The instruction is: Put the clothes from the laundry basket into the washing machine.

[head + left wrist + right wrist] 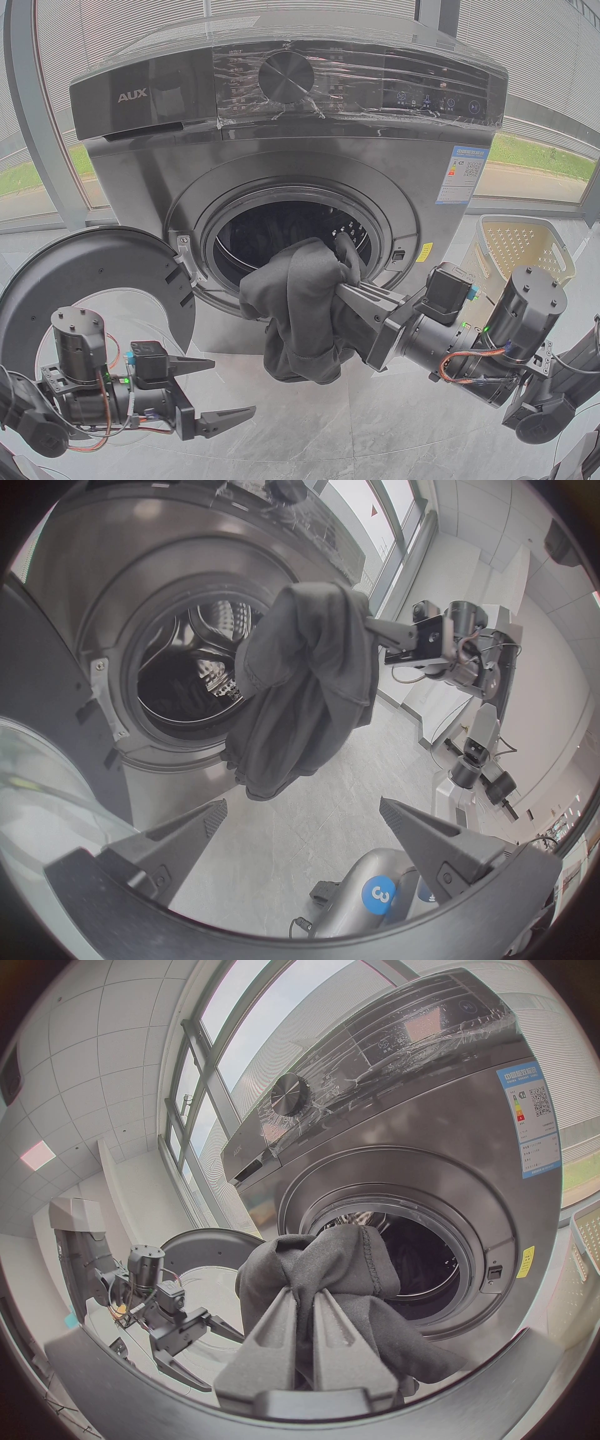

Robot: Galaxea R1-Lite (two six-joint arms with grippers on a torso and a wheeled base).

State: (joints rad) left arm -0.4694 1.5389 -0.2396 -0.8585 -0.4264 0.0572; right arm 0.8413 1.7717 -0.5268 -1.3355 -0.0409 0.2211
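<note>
We take this for a test room or lab fitted out as a laundry corner. A dark grey front-loading washing machine, with clear plastic film over its control panel, stands on pale grey stone-look floor tiles before tall glass walls facing grass. A cream perforated plastic laundry basket sits at its right. White panelled walls enclose the room.

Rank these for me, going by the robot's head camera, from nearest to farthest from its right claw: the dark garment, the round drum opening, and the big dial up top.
1. The dark garment: pinched in the right gripper, hanging in front of the machine.
2. The drum opening: just behind the garment.
3. The dial: high on the control panel, farthest away.
</note>
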